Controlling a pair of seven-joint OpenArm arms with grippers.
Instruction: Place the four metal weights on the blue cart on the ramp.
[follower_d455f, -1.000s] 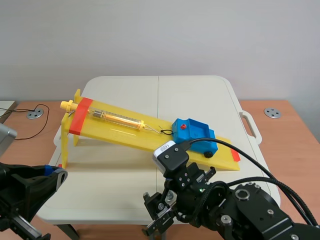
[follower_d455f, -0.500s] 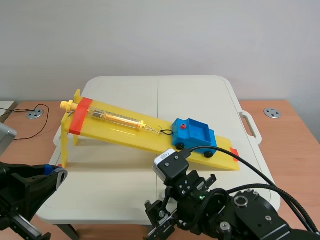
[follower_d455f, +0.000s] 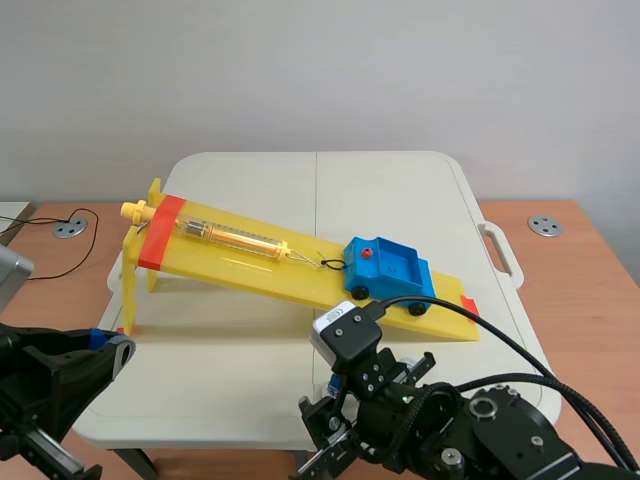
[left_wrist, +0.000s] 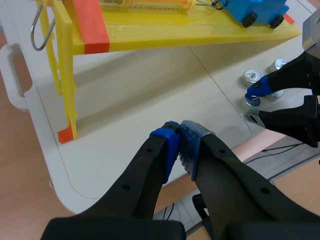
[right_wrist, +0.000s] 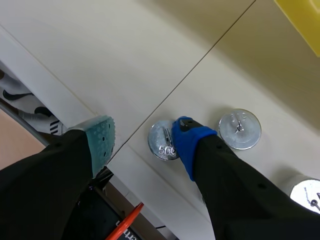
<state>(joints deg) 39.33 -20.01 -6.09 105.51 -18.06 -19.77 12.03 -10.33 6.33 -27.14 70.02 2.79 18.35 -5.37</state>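
Note:
The blue cart (follower_d455f: 388, 268) stands low on the yellow ramp (follower_d455f: 240, 262), hooked to a spring scale (follower_d455f: 232, 236); its tray looks empty. Several round metal weights lie on the table near the front edge: in the right wrist view one (right_wrist: 162, 142) lies between my open right gripper's (right_wrist: 142, 145) fingers, against the blue pad (right_wrist: 187, 143), with two more weights (right_wrist: 240, 129) (right_wrist: 307, 193) beyond it. In the scene view my right arm hides them. My left gripper (left_wrist: 179, 146) is shut on nothing at the front left, away from the weights (left_wrist: 251, 76).
The ramp's tall yellow legs (left_wrist: 62, 85) stand at the left with an orange tape mark by their foot. The white table's front edge (right_wrist: 55, 85) runs just under my right gripper. The table handle (follower_d455f: 500, 250) sticks out at the right.
My right arm has drawn back toward the front edge and lower, uncovering the cart. The left arm has stayed still.

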